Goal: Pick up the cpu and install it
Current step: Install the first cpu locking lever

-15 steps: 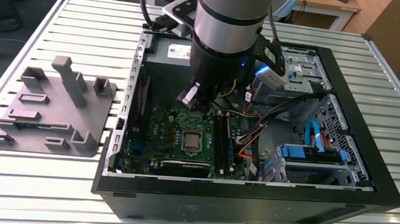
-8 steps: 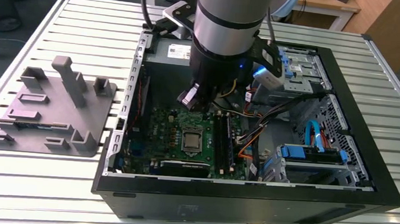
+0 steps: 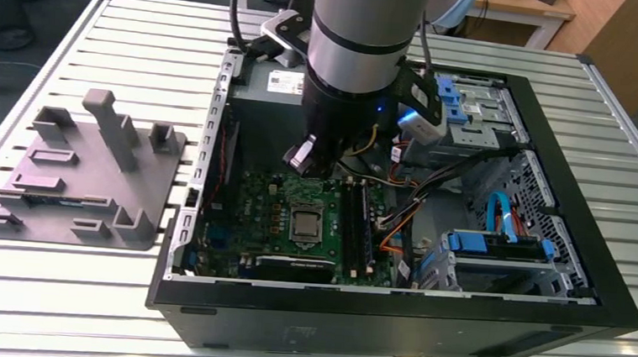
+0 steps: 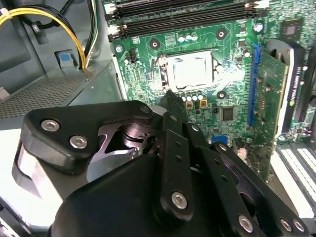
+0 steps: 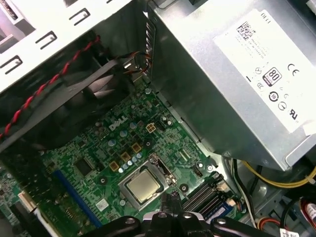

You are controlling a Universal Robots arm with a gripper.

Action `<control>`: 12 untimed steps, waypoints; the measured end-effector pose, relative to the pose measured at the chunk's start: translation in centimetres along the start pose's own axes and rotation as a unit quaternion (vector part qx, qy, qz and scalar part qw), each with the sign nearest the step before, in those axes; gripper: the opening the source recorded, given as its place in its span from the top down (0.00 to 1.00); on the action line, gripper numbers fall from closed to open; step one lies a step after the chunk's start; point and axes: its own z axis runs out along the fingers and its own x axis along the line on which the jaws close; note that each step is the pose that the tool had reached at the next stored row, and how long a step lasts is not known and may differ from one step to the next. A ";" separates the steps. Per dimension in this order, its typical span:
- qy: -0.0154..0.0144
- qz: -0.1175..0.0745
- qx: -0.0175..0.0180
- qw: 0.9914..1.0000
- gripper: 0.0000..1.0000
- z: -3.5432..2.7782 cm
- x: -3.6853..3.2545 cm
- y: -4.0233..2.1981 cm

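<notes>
Inside its socket frame (flush), cpu (image 5: 143,187) sits below gripper (image 5: 170,200).

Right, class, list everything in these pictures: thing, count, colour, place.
computer case: one, black, open on the slatted table.
slatted table: one, silver-white, under everything.
motherboard: one, green, on the case floor.
cpu: one, silvery-beige, lying in the socket in the middle of the motherboard, seen in both wrist views.
memory slots: several, black, beside the socket.
power supply: one, grey metal, at the case's far end.
parts holder: one, grey, on the table at the exterior view's left.
arm: one, grey and black, reaching down into the case.
hand: one, black, tip near the socket.
</notes>
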 end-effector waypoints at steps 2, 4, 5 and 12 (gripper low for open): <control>0.000 0.000 0.000 1.000 0.89 0.35 -0.08 0.04; 0.000 0.000 0.000 1.000 0.89 0.72 -0.19 0.09; 0.000 0.000 0.000 1.000 0.89 1.11 -0.33 0.13; 0.000 0.001 0.000 1.000 0.89 1.37 -0.51 0.25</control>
